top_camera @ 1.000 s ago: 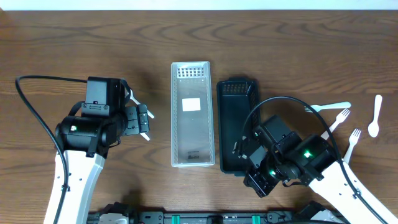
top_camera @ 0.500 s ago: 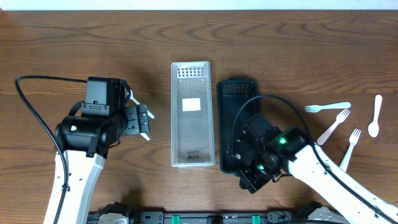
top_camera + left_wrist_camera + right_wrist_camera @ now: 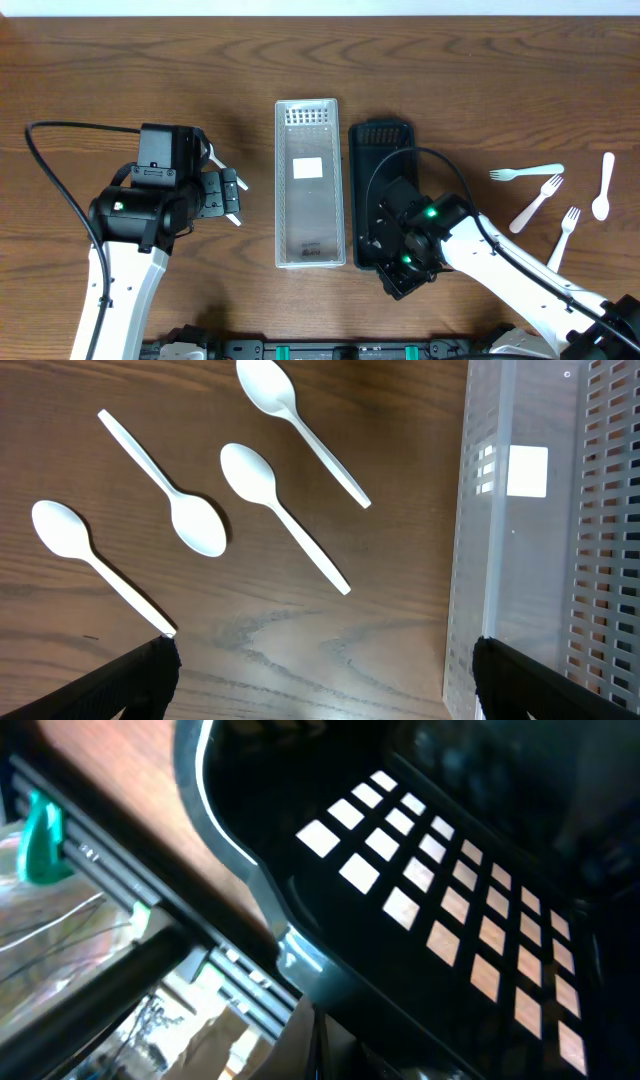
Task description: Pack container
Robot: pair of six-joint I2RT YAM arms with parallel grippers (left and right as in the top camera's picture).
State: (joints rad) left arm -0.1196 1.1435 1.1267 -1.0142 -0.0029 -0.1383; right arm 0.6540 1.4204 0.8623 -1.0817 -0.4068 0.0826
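Observation:
A clear slotted container lies in the middle of the table, and a black slotted container lies along its right side. My right gripper is shut on the black container's near end rim; the right wrist view shows the fingers pinching it. My left gripper is open and empty, hovering left of the clear container. Several white spoons lie on the wood below it, with the clear container's wall at the right. White forks and a spoon lie at the far right.
The table's front edge with a black rail runs just below the black container's near end. My left arm's cable loops over the left side of the table.
My right gripper has moved down with the black container's near end, and the container still lies parallel beside the clear one. The left arm has not moved.

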